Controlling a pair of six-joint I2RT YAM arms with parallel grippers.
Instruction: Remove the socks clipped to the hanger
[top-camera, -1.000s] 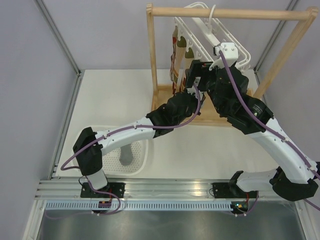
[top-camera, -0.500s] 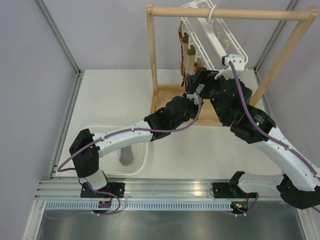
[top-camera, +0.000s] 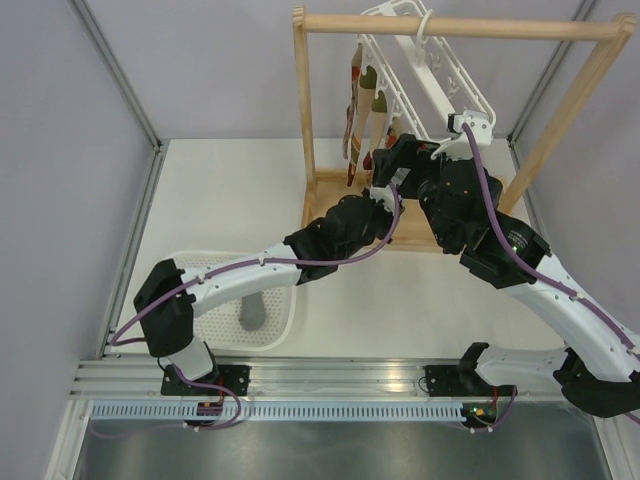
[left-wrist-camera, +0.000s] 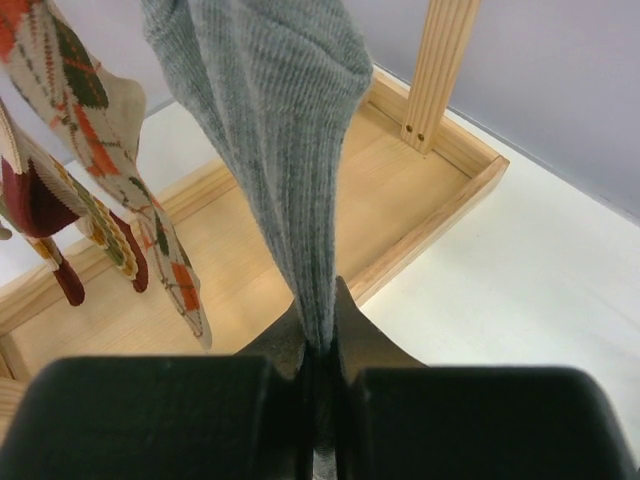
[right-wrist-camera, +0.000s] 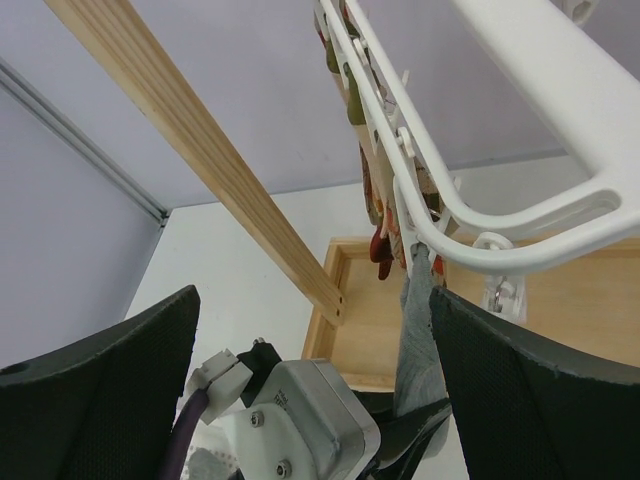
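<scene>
Socks (left-wrist-camera: 90, 120) in red and cream argyle hang clipped to the white hanger (right-wrist-camera: 520, 240), which hooks over the wooden rail (top-camera: 460, 27) of the rack. We see our left hand (left-wrist-camera: 320, 335) pinched tight on the lower end of a grey sock (left-wrist-camera: 280, 150) dangling from a clip. Our right hand (right-wrist-camera: 315, 330) gapes wide just under the hanger's end, holding nothing.

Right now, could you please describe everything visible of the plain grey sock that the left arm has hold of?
The grey sock is plain ribbed knit, unpatterned. Its top is clipped under one end of the white hanger; it hangs straight down, drawn into a narrow fold. The shut fingers of the left end effector pinch its lower end, above the wooden tray. The patterned socks hang beside it.
</scene>
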